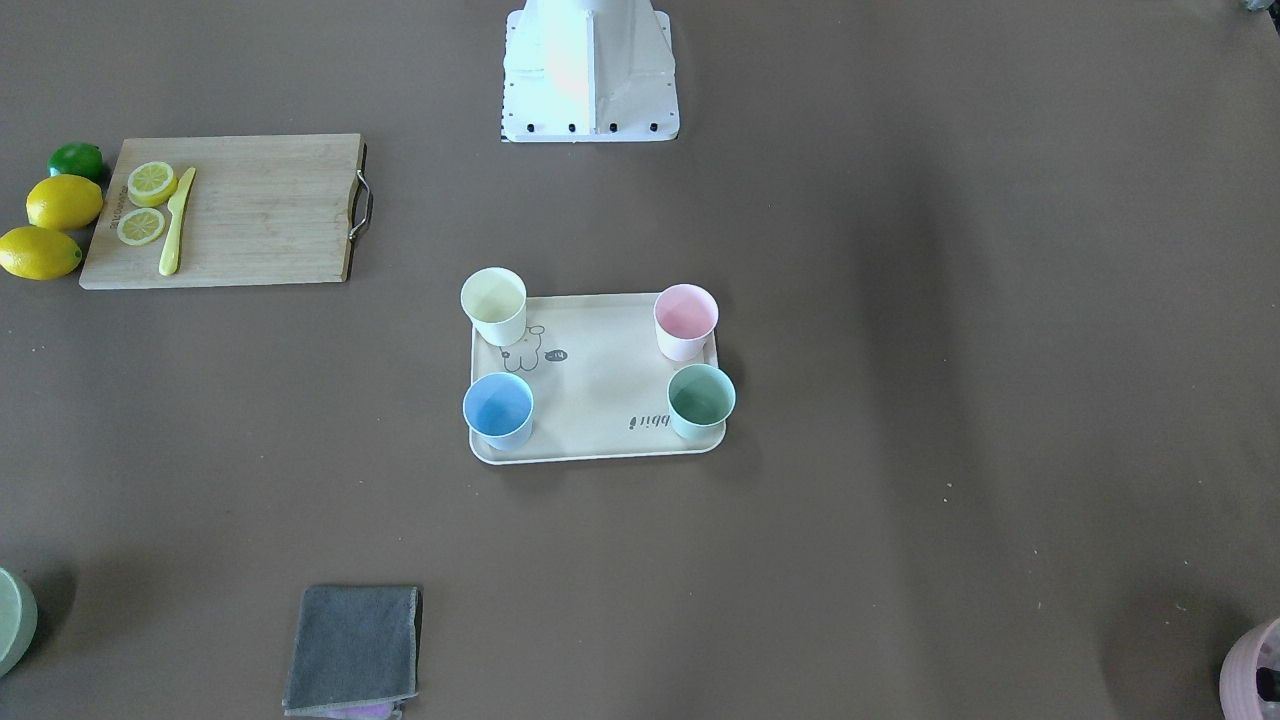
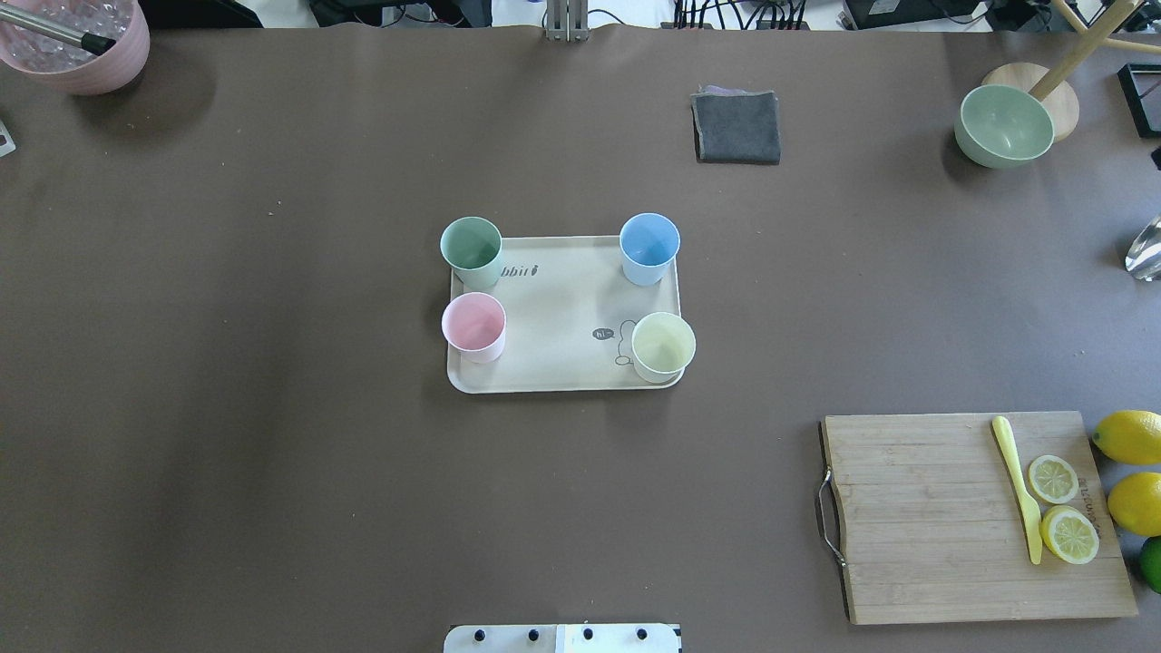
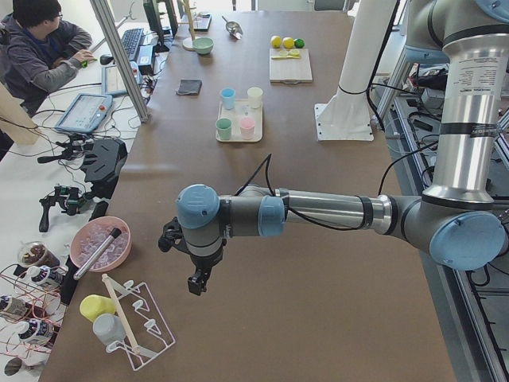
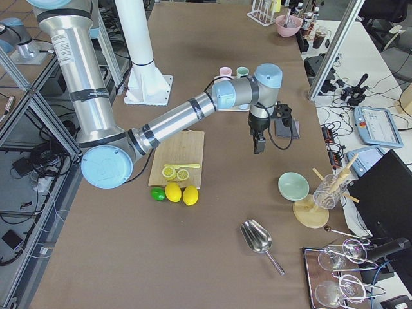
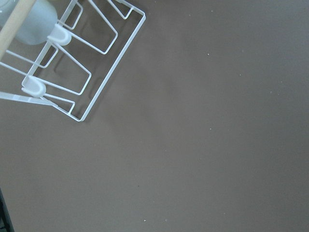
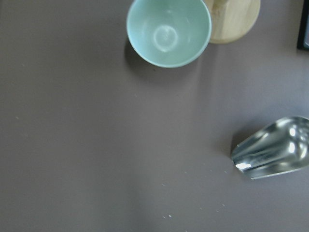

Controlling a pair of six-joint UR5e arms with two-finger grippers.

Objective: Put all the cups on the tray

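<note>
The tray (image 2: pixel 562 308) sits in the middle of the overhead view. It is flat and cream, with round corners and a low rim. All four cups stand upright on it, one in each corner: the green cup (image 2: pixel 471 249) upper left, the blue cup (image 2: pixel 649 247) upper right, the pink cup (image 2: pixel 473 326) lower left and the yellow cup (image 2: pixel 663 346) lower right. They are smooth, not shiny, and look empty.

The round green bowl (image 2: pixel 1004 125) at the upper right is empty too. The ribbed pink pot (image 2: pixel 77 41) at the upper left holds clear shiny bits.

My left gripper (image 3: pixel 196 282) hangs low in the left side view. My right gripper (image 4: pixel 257 145) hangs in the middle of the right side view. I cannot tell how wide their fingers are, but they hold nothing.
</note>
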